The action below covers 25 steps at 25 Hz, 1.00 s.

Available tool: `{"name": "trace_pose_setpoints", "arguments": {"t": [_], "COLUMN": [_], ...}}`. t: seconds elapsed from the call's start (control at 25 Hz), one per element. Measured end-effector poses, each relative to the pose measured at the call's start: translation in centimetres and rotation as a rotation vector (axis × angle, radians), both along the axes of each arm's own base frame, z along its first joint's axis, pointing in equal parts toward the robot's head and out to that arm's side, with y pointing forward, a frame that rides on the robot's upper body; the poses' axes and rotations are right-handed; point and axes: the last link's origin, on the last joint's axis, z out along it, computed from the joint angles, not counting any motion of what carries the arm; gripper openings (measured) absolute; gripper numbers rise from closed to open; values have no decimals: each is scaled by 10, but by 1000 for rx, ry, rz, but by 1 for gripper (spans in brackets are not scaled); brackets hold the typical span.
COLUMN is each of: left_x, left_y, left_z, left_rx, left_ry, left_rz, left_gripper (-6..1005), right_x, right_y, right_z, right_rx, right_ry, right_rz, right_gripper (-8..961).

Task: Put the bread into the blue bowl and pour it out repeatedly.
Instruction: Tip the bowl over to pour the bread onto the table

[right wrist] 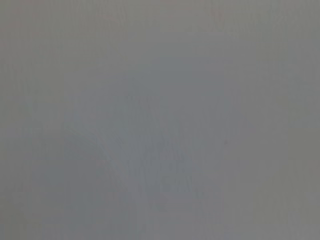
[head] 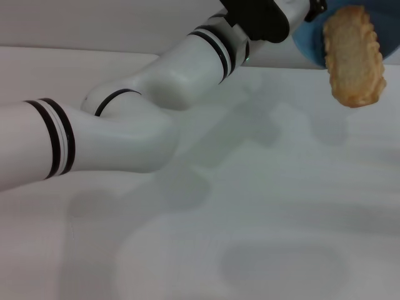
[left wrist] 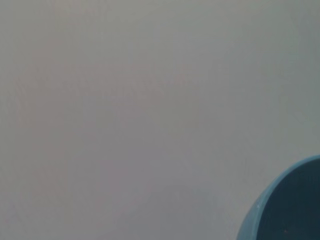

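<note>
While the left arm [head: 125,119] reaches up and across the head view from the left edge toward the top, its white segments banded in black, its dark wrist end sits at the top edge just beside the blue bowl [head: 310,39]; the left hand itself is cut off by that edge, so I cannot tell how far it is open or whether it grips the bowl; only a part of the bowl shows there, at the upper right, raised above the table [head: 262,206]; the bread [head: 355,56] shows in front of the bowl with its plain golden-tan underside and scalloped edge facing the camera, standing nearly on end and overlapping the bowl's blue wall; whether it touches the bowl or is free of it cannot be told; it is well above the pale table, on which soft shadows lie; the left wrist view shows a curved piece of the bowl's rim and dark inside at one corner against the plain table; the right wrist view shows only a flat grey surface, and the right hand appears in no view.
</note>
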Motion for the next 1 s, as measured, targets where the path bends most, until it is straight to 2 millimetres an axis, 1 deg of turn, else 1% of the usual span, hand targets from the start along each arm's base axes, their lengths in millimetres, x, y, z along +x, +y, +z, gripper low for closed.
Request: {"name": "trace_pose_setpoints", "arguments": {"t": [0.24,0.28,0.32,0.4,0.52,0.68,0.84,1.0], "left_x": [0,-1,-1,2,3,1,0,-4], "left_y": [-4,-10,-10,-22,-31,-29,-28,-24], "left_z": [0,1,1,0,-1,-3,-4,-4], "left_rx": [16,35,35,31,36,30,7,-23], "left_ry": [5,2,2,-23,-30,-10,-27,-57], "left_rz": [-21,-42,-42,-83,-125,-126,-108,-56], "left_gripper": [0,-1,-1,-1,-1,-1,-1,0], "right_x": [0,0,0,0,-2,-4,-5,-5], "right_y": [0,0,0,0,2,5,7,7], "right_z": [0,0,0,0,0,0,0,-2], "right_rx": [1,1,1,1,1,1,1,-3], "right_ry": [1,1,1,1,2,2,3,8], "right_rz": [-1,-1,-1,0,4,12,15,12], "right_gripper": [714,714,713,712,711,710,709,707]}}
